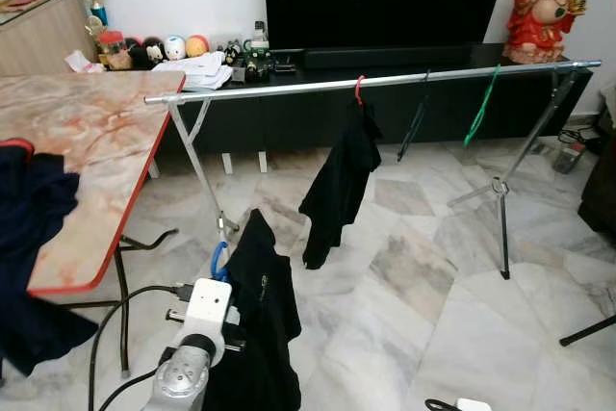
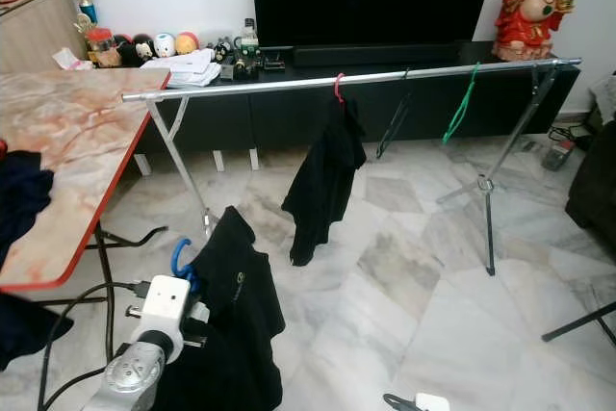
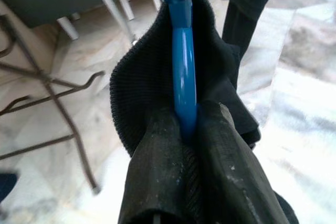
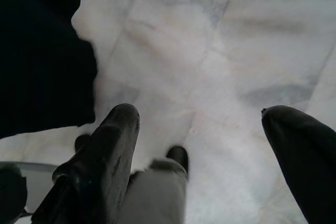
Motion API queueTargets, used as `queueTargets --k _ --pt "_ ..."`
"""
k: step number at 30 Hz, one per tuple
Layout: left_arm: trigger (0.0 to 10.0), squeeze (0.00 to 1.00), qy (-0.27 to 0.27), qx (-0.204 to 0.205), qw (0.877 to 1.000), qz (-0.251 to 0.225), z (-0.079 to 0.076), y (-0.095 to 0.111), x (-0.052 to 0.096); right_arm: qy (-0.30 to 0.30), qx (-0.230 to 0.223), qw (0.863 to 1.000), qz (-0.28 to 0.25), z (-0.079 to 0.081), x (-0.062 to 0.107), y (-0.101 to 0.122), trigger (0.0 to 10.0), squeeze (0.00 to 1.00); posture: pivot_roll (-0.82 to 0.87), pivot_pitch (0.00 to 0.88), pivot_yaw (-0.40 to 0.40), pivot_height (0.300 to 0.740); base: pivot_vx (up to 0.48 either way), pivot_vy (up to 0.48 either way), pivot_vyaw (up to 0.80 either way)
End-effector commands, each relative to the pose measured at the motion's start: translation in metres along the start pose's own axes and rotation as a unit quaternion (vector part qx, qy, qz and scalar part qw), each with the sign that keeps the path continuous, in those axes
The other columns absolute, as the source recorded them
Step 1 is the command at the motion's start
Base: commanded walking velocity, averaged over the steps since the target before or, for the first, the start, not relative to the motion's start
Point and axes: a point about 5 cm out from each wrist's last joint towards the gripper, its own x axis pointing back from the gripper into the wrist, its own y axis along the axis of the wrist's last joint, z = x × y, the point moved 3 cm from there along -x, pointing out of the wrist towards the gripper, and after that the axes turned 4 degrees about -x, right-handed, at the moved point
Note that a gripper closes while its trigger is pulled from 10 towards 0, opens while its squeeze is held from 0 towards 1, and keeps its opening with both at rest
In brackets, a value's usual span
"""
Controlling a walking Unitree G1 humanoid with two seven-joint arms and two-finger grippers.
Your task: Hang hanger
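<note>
Blue plastic hanger (image 3: pixel 182 72) carrying black knit garment (image 1: pixel 260 315), low before silver metal drying rail (image 1: pixel 385 81). Left gripper (image 3: pixel 188 129) clenched on hanger hook. Right gripper (image 4: pixel 199 124) spread wide over marble floor (image 4: pixel 220 40), holding nothing.

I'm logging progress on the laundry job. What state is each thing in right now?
Blue hanger: carrying a black garment, gripped by the left gripper, not yet on the rail.
Rail: holds a red hanger with a black garment, plus empty hangers.
Right gripper: open, empty, over the floor.
</note>
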Motion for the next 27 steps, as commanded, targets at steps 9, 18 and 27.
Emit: queueTargets --k 9,18,27 --pt "10.0 0.0 -0.008 0.003 1.0 -0.02 -0.006 0.012 -0.001 -0.002 -0.001 1.0 0.008 -0.002 0.001 -0.006 10.0 0.0 -0.03 0.008 0.048 0.74 -0.281 0.0 0.0" --pt "10.0 0.0 -0.04 0.002 0.999 -0.014 -0.014 0.012 0.0 -0.003 -0.008 1.0 -0.004 -0.002 0.001 -0.004 10.0 0.0 -0.03 0.001 0.049 0.74 0.0 0.0 0.0" --pt "10.0 0.0 -0.099 -0.012 0.995 -0.028 -0.029 0.029 -0.001 0.027 0.012 0.998 -0.057 0.003 0.002 0.009 10.0 0.0 -0.03 0.0 0.047 0.74 0.0 0.0 0.0"
